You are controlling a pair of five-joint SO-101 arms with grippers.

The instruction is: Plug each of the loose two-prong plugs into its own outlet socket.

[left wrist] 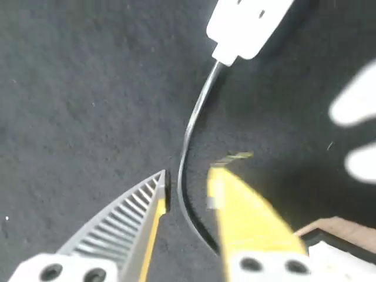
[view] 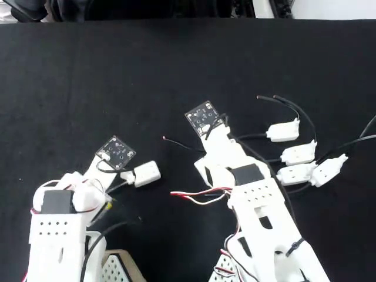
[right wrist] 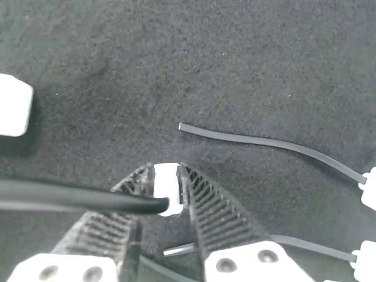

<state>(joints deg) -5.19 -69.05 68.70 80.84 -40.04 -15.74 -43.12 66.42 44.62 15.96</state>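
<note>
One white connector [left wrist: 247, 23] lies on the black cloth well ahead of the left jaws. Its face shows two slots, so it is a socket. Its black lead [left wrist: 188, 135] curves back from it and runs straight through the gap between the two fingers. The left gripper [left wrist: 188, 175] is opening astride that lead with neither finger touching it. It has just let go of the cable and is moving off it.

The second task piece is a small white plug body [right wrist: 167, 189], pinched between the fingertips of the right gripper [right wrist: 165, 170], whose jaws are closed on it. Its cable [right wrist: 70, 197] leaves sideways across one finger, so the grip sits on the body and any prongs would be free; they are hidden here.

Ahead of the right jaws a loose cable end [right wrist: 264, 143] lies bare on the cloth. Off to one side of them sits another white block [right wrist: 12, 111].

Beyond the right arm, a cluster of white cabled bodies [view: 298, 154] lies close together on the table [view: 176, 59]. The held plug's mate is likely the white connector ahead of the left jaws, not one of these, and their tangled leads could snag an approach.
</note>
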